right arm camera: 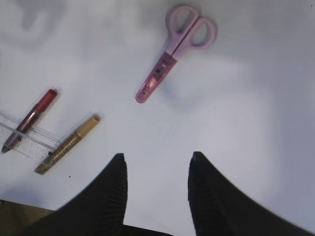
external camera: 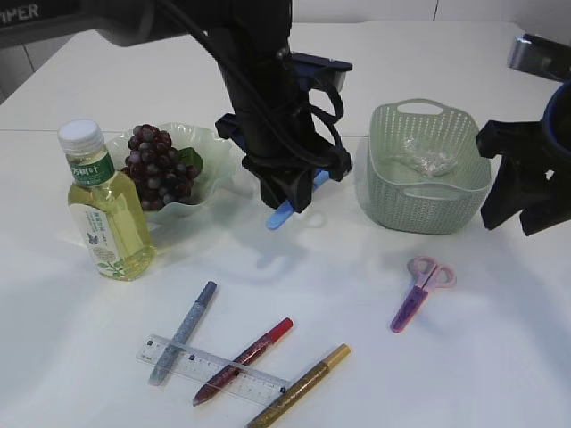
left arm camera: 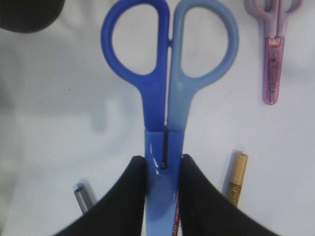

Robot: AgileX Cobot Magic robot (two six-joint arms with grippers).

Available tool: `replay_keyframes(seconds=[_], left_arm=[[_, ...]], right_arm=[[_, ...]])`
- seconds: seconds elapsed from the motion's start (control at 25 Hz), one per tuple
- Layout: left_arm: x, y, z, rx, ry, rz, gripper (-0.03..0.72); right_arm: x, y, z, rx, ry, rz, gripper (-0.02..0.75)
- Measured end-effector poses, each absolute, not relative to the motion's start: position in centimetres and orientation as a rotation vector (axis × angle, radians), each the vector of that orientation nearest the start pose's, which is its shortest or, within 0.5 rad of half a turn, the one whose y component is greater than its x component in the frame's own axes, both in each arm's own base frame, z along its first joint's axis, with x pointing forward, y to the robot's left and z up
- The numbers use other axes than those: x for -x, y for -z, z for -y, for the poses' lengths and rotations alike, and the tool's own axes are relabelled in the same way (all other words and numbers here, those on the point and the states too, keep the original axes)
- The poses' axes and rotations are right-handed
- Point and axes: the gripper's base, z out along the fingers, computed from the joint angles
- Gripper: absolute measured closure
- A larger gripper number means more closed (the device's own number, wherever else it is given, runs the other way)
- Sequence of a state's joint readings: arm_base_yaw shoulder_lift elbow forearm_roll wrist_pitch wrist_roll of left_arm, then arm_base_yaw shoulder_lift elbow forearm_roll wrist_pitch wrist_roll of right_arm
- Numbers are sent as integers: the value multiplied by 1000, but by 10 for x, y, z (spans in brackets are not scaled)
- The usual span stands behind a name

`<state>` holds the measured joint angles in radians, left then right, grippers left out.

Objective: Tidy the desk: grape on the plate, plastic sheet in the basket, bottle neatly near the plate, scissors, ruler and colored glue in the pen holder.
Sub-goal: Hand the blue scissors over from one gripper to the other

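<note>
My left gripper is shut on the blades of blue scissors, held in the air above the table's middle, their pale blue end poking out below the arm. Pink scissors lie in front of the basket, with my right gripper open and empty above the table near them. Grapes rest on the plate. The bottle stands upright beside it. A crumpled plastic sheet lies in the basket. A clear ruler lies on top of grey and red glue pens, its end by the gold one. I cannot make out the pen holder.
The right arm hangs at the right edge, next to the basket. White table surface lies between the glue pens and the pink scissors.
</note>
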<state>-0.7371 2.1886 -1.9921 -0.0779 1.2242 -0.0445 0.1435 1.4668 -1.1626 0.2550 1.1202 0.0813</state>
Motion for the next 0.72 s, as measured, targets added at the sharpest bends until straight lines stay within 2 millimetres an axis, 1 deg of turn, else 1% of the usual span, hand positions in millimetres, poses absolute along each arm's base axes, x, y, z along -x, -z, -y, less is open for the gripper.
replay_keyframes(seconds=[0.12,0.24,0.36,0.48,0.6,0.72], left_arm=[[-339,-252,317,-965,258,-2751,547],[-336,-262,315,-960,269,-2735,547],[-334,-270,313,-955,285,-2722,547],[-331,-277,312,-952,298,-2715,547],[-329,-285,310,-945,312,-2700,547],[-327,-292,309,-941,319,-2686,547]], right_arm=[[-278,-291,-63,-53,-425,-2869,404],[-282,-294,-67,-94,-500,-2807,404],[-288,-298,-72,-151,-590,-2728,404],[-293,-301,-74,-194,-642,-2660,404],[-297,-304,-76,-196,-674,-2608,405],[-299,-307,-80,-193,-740,-2560,405]])
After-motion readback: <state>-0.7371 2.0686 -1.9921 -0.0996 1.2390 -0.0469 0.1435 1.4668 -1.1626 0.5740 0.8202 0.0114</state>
